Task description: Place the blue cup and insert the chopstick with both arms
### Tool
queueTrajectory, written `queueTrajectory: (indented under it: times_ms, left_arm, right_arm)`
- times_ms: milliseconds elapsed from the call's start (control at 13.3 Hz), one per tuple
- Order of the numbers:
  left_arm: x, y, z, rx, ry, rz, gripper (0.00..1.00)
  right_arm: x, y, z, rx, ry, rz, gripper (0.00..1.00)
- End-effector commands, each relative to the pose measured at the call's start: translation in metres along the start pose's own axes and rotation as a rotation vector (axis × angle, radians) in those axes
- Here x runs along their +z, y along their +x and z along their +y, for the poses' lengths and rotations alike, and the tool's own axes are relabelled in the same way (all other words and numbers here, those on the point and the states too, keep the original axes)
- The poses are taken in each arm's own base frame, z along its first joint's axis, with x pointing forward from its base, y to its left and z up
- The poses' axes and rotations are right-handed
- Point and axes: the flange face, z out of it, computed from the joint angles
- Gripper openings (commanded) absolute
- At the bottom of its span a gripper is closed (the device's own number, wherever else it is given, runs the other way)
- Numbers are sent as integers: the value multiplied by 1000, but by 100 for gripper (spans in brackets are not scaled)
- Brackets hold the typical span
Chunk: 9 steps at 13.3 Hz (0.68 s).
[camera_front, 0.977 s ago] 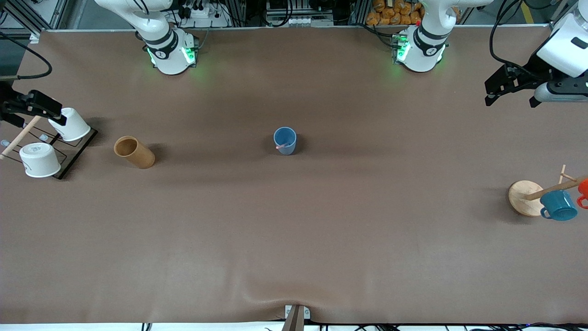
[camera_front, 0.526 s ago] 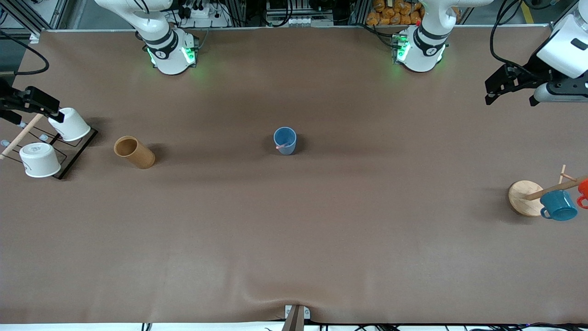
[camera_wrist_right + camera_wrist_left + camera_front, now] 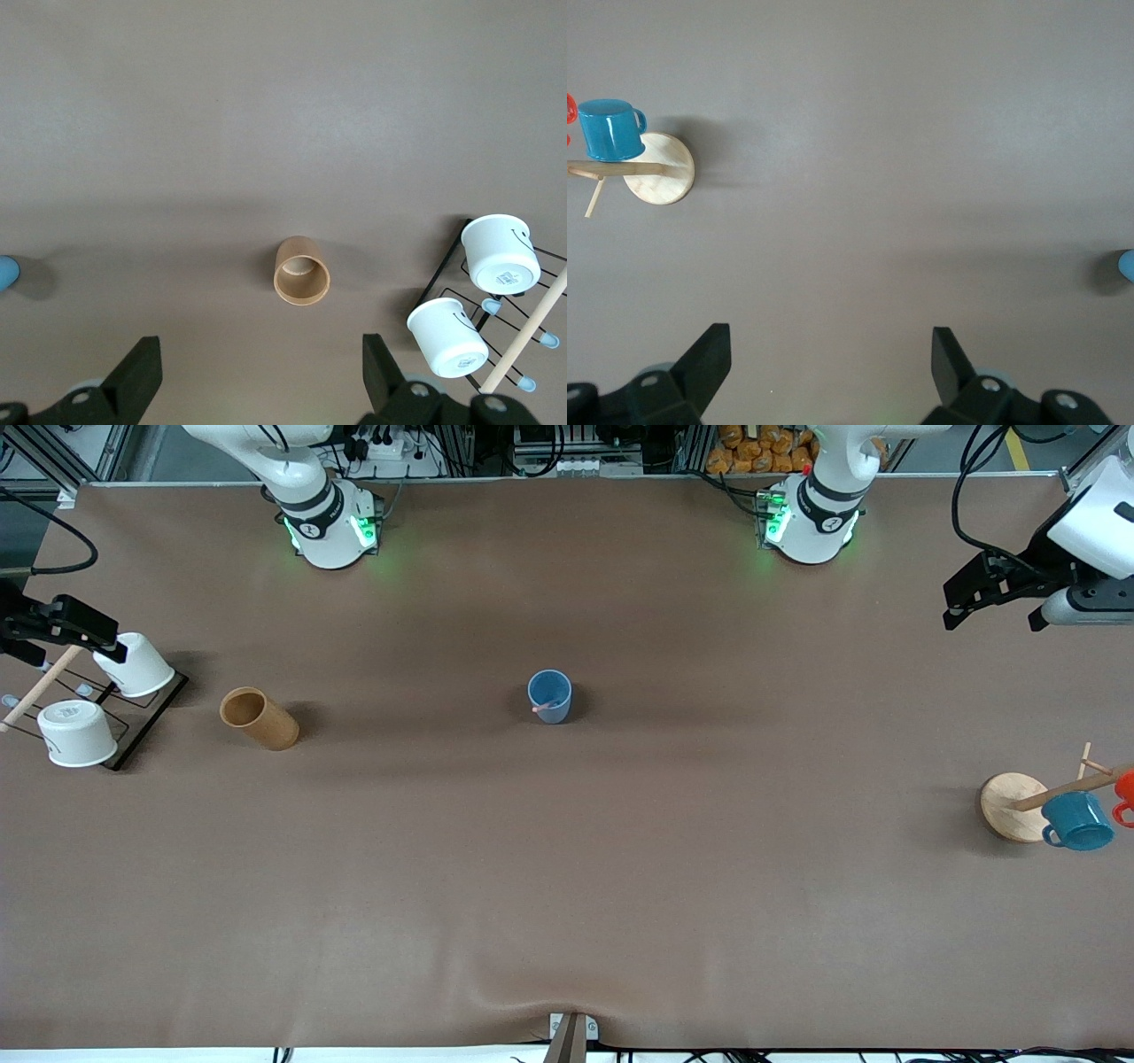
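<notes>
Reading the front view as a clock face with the blue cup (image 3: 549,696) close to its hub, the cup stands upright on the tabletop (image 3: 567,886), about midway between the two arms' ends. The chopstick (image 3: 539,708) is already in it. Its long axis runs near vertical, and the pinkish tip leans on the rim toward seven o'clock.

The left pincer (image 3: 992,613) hangs over the tabletop's edge at roughly two o'clock from the cup. The right pincer (image 3: 62,636) hangs at about nine o'clock, over the wire rack of white cups (image 3: 75,732). Both are well apart from the cup, and neither is clearly the closer. Both arms look parked.

By my reading, the placing and the inserting are both done and no further grasp is called for. If one were, either arm would have to travel inward toward the hub.

The wrist views settle what the front view shows less plainly. The left pincer (image 3: 830,363) and the right pincer (image 3: 261,363) are each spread wide with nothing between the fingers. Each wrist view catches only a sliver of the blue cup at its border, and neither shows the chopstick. Only the front view shows it sitting inside. The right wrist view does look straight into the upright brown cup (image 3: 301,270), which stands at nine o'clock between the blue cup and the rack.
</notes>
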Motion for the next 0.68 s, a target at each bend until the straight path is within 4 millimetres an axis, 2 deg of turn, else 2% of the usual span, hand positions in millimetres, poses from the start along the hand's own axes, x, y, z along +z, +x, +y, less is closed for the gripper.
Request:
queueTrajectory:
  times_ms: [0, 602]
  left_arm:
    - [-5, 4, 0, -9, 10, 2, 100]
    - [-3, 5, -1, -17, 9, 0, 100]
  right_arm:
    - [-4, 0, 4, -2, -2, -4, 100]
    - [-4, 0, -1, -12, -2, -12, 100]
